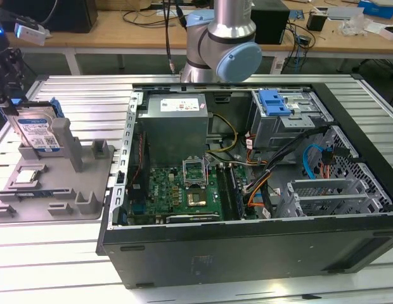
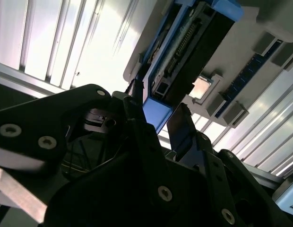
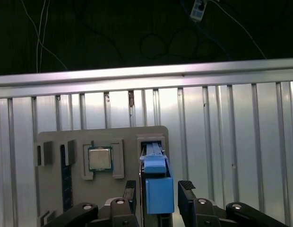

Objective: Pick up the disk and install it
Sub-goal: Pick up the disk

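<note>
Black pincer (image 1: 7, 95) hangs at the exterior view's left edge, just above the disk (image 1: 38, 130). The disk stands upright in a slot of the grey fixture tray (image 1: 89, 190) and shows its white-and-blue label. A processor chip (image 1: 26, 176) lies flat in a recess of the same tray. The tray rests on the ribbed aluminium table (image 1: 76, 95), beside the opened computer case (image 1: 247, 253). Inside the case are the motherboard (image 1: 184, 187), the power supply (image 1: 174, 120) and a blue drive-bay latch (image 1: 276, 104). The robot arm (image 1: 225, 44) rises behind the case.

In the second wrist view the pincer (image 2: 157, 108) is spread apart. Its two fingers (image 2: 182, 123) stand one on each side of the blue rail end of the disk (image 2: 189, 42). The processor chip (image 2: 202, 87) sits in the fixture tray (image 2: 260, 52) beyond.

In the first wrist view the pincer (image 3: 158, 184) straddles the disk (image 3: 156, 163), seen edge-on with its blue frame. The fingers (image 3: 185, 189) are not clamped, and a narrow gap shows on each side. The disk is seated in its slot in the fixture tray (image 3: 52, 139), near the processor chip (image 3: 100, 158). The table (image 3: 231, 142) and its rail lie past them.
</note>
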Motion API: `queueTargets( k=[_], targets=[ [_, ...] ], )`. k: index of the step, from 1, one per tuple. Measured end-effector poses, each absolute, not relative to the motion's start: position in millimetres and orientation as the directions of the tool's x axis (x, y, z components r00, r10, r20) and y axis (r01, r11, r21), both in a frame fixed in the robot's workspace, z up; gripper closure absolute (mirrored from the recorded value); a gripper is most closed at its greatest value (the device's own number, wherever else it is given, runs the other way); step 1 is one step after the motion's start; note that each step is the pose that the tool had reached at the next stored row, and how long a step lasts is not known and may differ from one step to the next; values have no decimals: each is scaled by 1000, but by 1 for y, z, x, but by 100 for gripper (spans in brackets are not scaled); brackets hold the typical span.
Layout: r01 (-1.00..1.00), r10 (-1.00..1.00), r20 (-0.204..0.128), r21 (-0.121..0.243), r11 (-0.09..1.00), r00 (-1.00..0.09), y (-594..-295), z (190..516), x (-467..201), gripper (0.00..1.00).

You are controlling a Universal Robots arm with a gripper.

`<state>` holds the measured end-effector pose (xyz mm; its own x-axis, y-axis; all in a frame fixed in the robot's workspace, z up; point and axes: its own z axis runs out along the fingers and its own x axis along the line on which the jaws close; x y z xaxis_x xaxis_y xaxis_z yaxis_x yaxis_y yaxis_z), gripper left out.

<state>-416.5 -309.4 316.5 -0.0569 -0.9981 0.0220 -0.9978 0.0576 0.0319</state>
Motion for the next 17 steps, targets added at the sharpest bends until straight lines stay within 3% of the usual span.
queueTargets(
  k=[17],
  targets=[
    [-999, -999, 21, 5, 39, -39, -309, 302, -422, 52]
  ],
)
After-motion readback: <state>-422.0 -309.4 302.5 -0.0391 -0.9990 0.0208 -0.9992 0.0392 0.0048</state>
